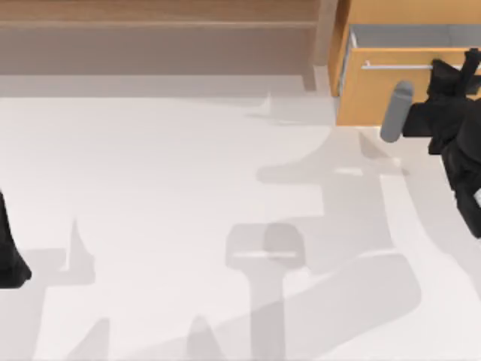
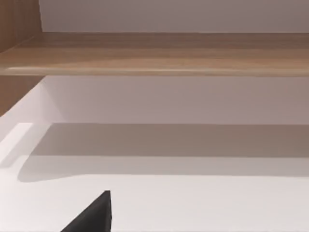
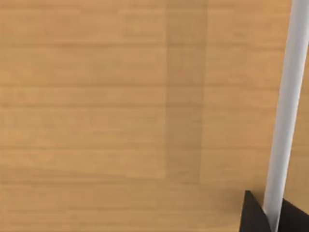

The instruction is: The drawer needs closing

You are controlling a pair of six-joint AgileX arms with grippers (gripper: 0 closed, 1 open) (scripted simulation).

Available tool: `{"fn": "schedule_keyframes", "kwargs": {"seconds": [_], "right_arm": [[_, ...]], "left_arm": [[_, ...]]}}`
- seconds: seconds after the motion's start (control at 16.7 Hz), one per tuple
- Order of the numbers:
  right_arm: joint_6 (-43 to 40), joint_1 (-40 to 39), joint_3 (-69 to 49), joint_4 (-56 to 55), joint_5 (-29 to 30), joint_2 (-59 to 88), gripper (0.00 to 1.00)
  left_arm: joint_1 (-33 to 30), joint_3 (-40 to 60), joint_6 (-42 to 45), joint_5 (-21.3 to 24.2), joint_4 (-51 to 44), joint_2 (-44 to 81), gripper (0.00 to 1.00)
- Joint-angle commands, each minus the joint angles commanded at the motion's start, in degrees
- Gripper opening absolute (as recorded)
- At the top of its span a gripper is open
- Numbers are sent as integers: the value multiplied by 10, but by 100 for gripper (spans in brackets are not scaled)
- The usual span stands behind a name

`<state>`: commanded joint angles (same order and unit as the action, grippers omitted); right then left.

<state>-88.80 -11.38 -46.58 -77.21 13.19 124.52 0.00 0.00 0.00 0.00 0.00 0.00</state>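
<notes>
drawer (image 1: 376,90): one, upper right of the frame
handle (image 1: 394,66): one, on the drawer front
shelf (image 1: 158,22): one, upper left
counter (image 1: 165,210): one
arms: two, left and right edges

The drawer (image 1: 376,94) front is matt, grained orange-tan wood. Its bar handle (image 3: 285,111) looks smooth silver metal. The shelf (image 2: 159,53) is brown wood.
</notes>
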Motion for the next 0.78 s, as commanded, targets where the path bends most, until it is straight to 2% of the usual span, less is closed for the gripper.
{"fn": "schedule_keyframes", "kwargs": {"seconds": [0.78], "right_arm": [[-1, 20, -166, 92, -19, 73, 0]], "left_arm": [[0, 0, 0, 0, 0, 0, 100]]}}
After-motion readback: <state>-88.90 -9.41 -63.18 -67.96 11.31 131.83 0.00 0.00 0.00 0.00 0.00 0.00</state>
